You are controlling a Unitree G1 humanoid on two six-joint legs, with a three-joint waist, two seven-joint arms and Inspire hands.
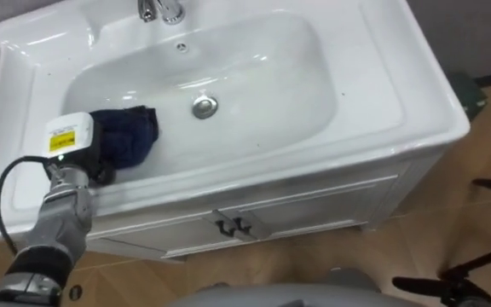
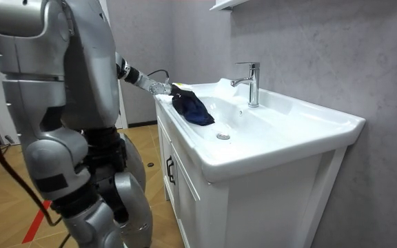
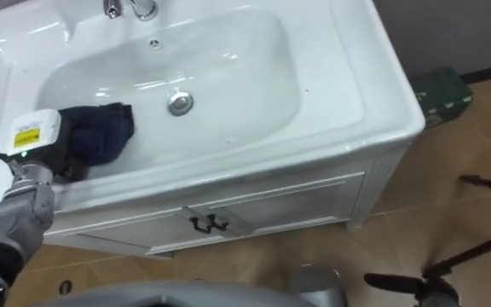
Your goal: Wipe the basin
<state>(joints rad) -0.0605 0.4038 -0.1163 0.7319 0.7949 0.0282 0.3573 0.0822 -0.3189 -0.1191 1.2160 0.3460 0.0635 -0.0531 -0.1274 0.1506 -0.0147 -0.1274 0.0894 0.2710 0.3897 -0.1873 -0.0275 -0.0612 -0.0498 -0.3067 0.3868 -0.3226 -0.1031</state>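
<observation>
Dark blue cloth (image 1: pixel 135 135): soft, light, bunches easily. Lies left of drain (image 1: pixel 205 106). Press at bunched centre. Left hand (image 1: pixel 82 158) meets it; grip state cannot be told.

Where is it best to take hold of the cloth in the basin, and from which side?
Probably at its bunched left part, from above and the robot's left: the cloth lies crumpled on the basin's left slope, and the left hand rests on that part.

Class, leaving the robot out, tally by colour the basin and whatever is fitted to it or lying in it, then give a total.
White: 1, the basin
Silver: 2, the tap and the drain
Dark blue: 1, the cloth
Total: 4
</observation>
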